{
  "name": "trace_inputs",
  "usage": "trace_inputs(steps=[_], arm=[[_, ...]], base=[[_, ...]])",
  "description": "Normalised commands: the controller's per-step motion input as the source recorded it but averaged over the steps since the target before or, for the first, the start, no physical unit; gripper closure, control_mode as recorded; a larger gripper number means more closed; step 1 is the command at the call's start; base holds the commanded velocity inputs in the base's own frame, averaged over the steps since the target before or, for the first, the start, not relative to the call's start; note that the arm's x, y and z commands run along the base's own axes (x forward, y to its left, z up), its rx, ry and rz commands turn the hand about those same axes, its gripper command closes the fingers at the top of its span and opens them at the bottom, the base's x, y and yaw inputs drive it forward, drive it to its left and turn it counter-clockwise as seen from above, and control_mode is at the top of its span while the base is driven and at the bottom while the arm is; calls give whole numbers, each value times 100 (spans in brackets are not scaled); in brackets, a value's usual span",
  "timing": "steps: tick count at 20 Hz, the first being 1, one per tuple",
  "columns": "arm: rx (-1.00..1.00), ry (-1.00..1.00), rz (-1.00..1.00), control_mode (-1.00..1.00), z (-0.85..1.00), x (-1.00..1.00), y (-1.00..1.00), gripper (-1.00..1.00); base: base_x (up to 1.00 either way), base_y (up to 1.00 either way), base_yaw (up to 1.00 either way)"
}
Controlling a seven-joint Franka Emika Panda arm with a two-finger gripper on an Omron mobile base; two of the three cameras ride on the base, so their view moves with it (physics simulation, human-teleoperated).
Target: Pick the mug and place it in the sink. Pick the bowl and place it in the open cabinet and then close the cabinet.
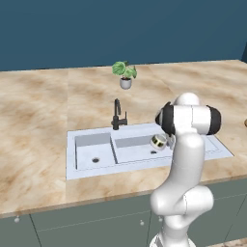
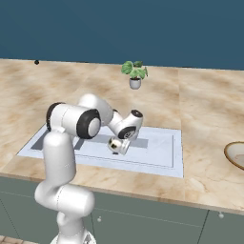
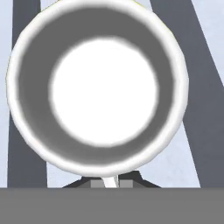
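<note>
While the mug (image 2: 116, 145) is clamped by its handle in the closed gripper (image 2: 119, 143), it is held tipped over the wide basin of the sink (image 1: 72, 166). At three o'clock on the counter (image 2: 200, 181), the bowl (image 2: 236, 155) is seen at the right base view's edge.

Even, bright, flat rendered light covers the counter (image 1: 38, 106), with soft faint shadows inside the sink (image 1: 91, 149) basins. In the hand view the mug (image 3: 100, 87) sits very close, its rim soft-edged and blurred, its white inside blown out.
</note>
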Motion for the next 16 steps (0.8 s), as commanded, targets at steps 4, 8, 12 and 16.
trace_inputs(steps=[4, 8, 12, 16], arm=[[0, 0, 0, -100, 0, 5, 0, 100], [0, 0, 0, -100, -13, 0, 0, 100], [0, 0, 0, -100, -27, 0, 0, 100], [0, 0, 0, -100, -22, 1, 0, 100]], base=[[0, 0, 0], [0, 0, 0], [0, 0, 0], [0, 0, 0]])
